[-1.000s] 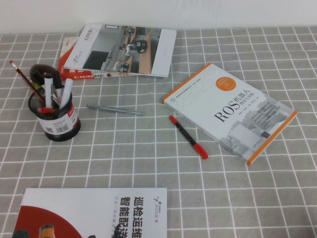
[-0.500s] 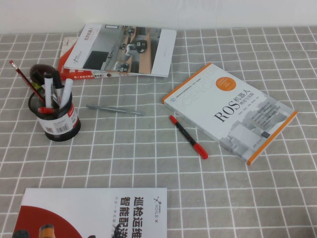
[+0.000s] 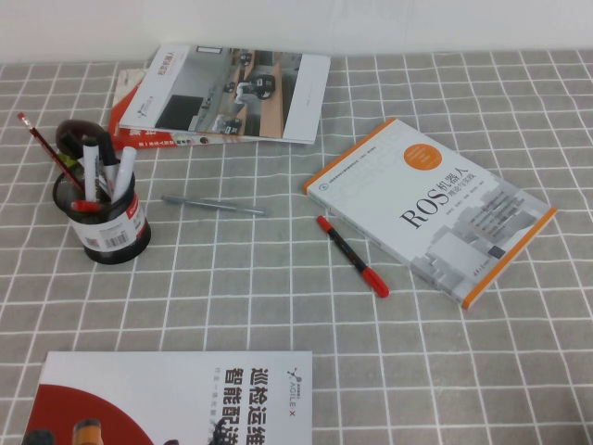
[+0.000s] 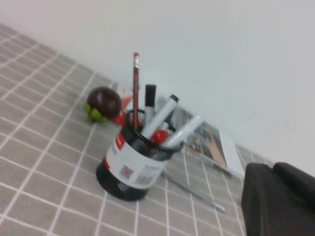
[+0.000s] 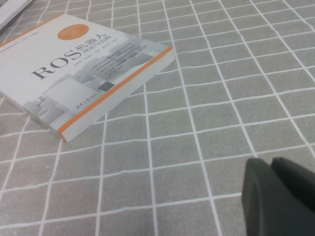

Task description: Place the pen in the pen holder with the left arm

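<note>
The pen (image 3: 352, 256), black with a red cap and red end, lies flat on the grey checked cloth beside the near-left edge of the ROS book. The pen holder (image 3: 104, 218), a black mesh cup with a barcode label, stands at the left and holds markers and a red pencil. It also shows in the left wrist view (image 4: 135, 160). Neither arm shows in the high view. My left gripper (image 4: 271, 169) is shut and empty. My right gripper (image 5: 269, 164) is shut and empty above bare cloth. The pen is out of both wrist views.
A thin grey pen (image 3: 213, 205) lies between holder and pen. The ROS book (image 3: 431, 206) lies at the right, magazines (image 3: 227, 93) at the back, a booklet (image 3: 176, 399) at the front left. A dark mangosteen (image 3: 72, 137) sits behind the holder.
</note>
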